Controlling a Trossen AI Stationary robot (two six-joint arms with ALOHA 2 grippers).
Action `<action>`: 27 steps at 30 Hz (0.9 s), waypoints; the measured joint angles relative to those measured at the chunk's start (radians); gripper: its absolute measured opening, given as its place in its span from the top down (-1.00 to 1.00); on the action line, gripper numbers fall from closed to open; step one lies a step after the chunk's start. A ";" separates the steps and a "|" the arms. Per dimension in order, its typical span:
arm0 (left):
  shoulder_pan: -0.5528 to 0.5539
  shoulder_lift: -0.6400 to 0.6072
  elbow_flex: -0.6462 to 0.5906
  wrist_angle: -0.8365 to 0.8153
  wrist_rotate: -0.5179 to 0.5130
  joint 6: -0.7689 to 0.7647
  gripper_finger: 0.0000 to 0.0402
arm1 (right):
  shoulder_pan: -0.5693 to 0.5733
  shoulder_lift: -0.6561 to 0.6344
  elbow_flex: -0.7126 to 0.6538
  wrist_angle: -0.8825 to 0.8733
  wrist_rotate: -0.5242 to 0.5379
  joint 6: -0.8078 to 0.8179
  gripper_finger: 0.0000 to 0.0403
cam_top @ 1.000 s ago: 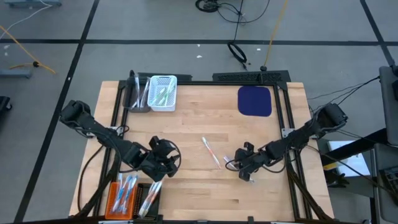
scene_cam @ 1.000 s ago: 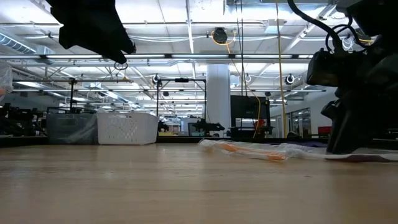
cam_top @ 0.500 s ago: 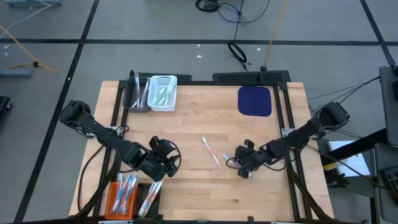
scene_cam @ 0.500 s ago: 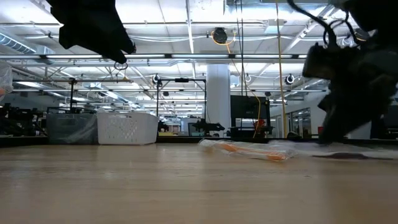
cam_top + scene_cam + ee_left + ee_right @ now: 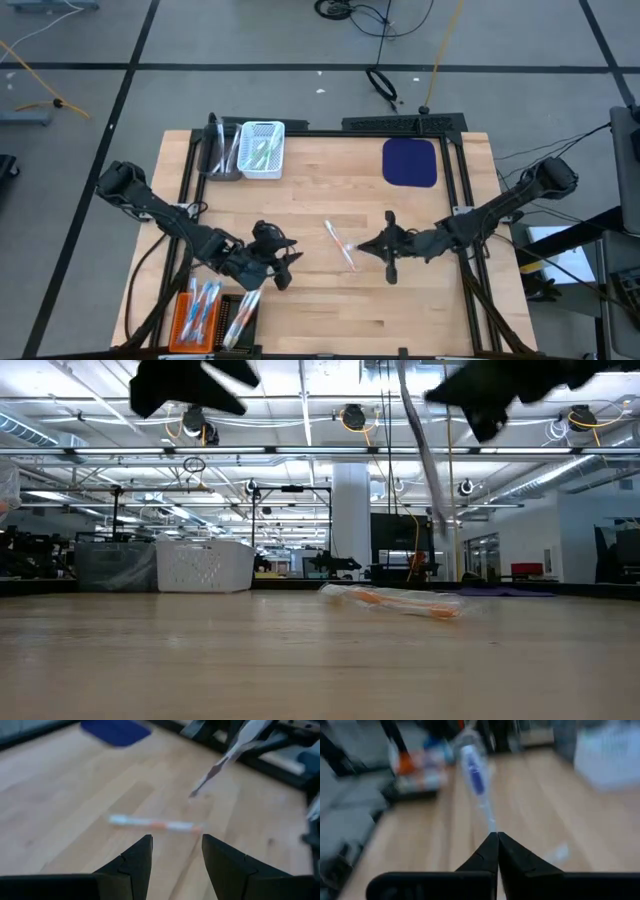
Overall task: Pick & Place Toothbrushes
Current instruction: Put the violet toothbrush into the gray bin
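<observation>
Above mid-table, the right gripper [image 5: 496, 836] pinches a blue toothbrush [image 5: 475, 775]. The left gripper [image 5: 176, 851], fingers spread, faces a wrapped toothbrush [image 5: 155, 823] lying flat.

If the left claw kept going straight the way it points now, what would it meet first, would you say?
Probably the wrapped toothbrush lying on the table, straight ahead of the open left claw. The right claw's held toothbrush hangs farther beyond, though depth is unclear.

surface: wooden table [image 5: 330, 310] | on it: toothbrush [image 5: 339, 245]; navy pad [image 5: 410, 162]; white basket [image 5: 262, 150]; orange basket [image 5: 197, 320]
</observation>
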 joint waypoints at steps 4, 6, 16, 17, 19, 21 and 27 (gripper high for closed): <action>0.006 0.000 0.000 0.175 -0.009 0.154 0.13 | -0.008 -0.007 0.001 0.190 -0.002 -0.127 1.00; 0.015 0.000 0.000 0.262 -0.011 0.255 0.13 | -0.015 -0.007 0.001 0.249 -0.003 -0.166 1.00; 0.099 0.015 0.000 0.477 0.016 0.495 0.13 | -0.036 0.018 0.001 0.426 -0.004 -0.269 1.00; 0.113 0.033 0.001 0.518 0.030 0.503 0.13 | -0.036 0.024 0.001 0.442 -0.004 -0.280 1.00; 0.132 0.071 0.000 0.571 0.080 0.543 0.13 | -0.037 0.034 0.001 0.464 -0.004 -0.296 1.00; 0.152 0.122 0.000 0.663 0.154 0.581 0.13 | -0.046 0.042 0.001 0.468 -0.005 -0.298 1.00; 0.182 0.227 0.000 0.801 0.218 0.600 0.13 | -0.046 0.042 0.001 0.453 -0.006 -0.306 1.00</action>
